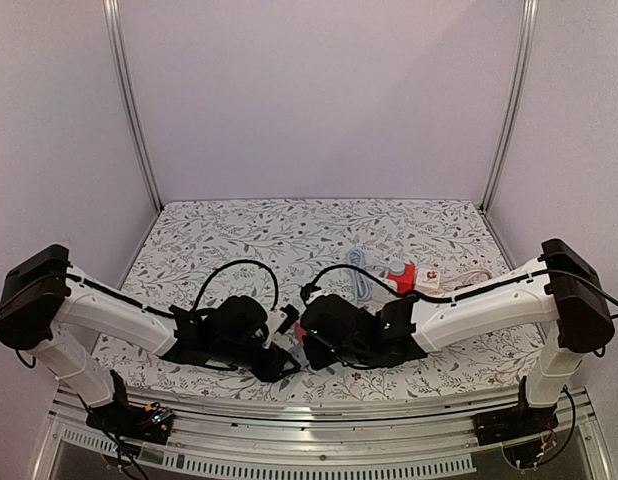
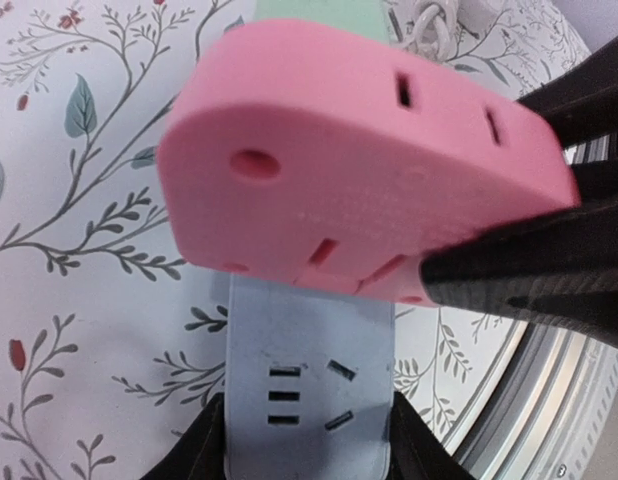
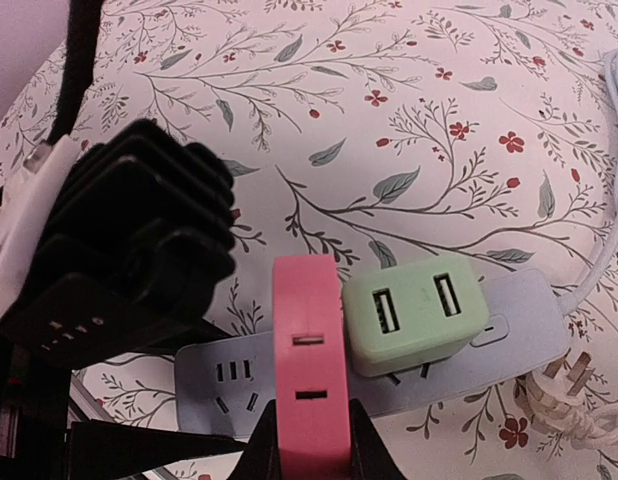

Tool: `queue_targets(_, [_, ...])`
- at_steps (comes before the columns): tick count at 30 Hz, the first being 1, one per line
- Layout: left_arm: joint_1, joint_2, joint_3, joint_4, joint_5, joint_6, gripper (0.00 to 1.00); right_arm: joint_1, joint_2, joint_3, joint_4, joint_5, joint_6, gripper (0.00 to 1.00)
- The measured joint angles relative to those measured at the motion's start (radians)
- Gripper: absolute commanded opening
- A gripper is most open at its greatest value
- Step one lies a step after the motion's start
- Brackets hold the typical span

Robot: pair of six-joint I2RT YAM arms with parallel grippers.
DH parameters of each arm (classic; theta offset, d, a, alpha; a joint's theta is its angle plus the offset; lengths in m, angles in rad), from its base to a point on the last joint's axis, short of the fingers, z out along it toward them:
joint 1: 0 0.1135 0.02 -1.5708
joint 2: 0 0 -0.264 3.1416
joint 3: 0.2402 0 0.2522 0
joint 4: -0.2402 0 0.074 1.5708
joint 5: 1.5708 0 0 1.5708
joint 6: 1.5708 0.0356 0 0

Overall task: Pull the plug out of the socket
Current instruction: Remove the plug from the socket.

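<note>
The pink plug [image 3: 307, 385] stands in the grey strip [image 2: 309, 370], which lies on the flowered table [image 3: 409, 90] near its front edge, between the two arms. The right claw [image 3: 309, 452] is narrowed onto the plug, a finger on each side, giving it a firm hold to pull by. The left claw [image 2: 307, 445] pinches the strip across its width at the free end, evidently to pin it down so it does not rise with the plug. A green adapter [image 3: 414, 315] sits in the next socket, just beside the plug, so the grip must avoid it. Whether the prongs have left the socket I cannot tell; the pull looks barely begun.
</note>
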Motion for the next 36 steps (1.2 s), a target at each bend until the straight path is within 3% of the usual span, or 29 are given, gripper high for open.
queue_targets(21, [-0.005, -0.025, -0.026, 0.017, -0.017, 0.009, 0.11, 0.027, 0.031, 0.061, -0.073, 0.057, 0.036, 0.00])
queue_targets(36, [-0.007, -0.011, -0.002, 0.077, -0.024, 0.050, 0.11, -0.014, -0.049, 0.020, -0.098, 0.039, 0.075, 0.00])
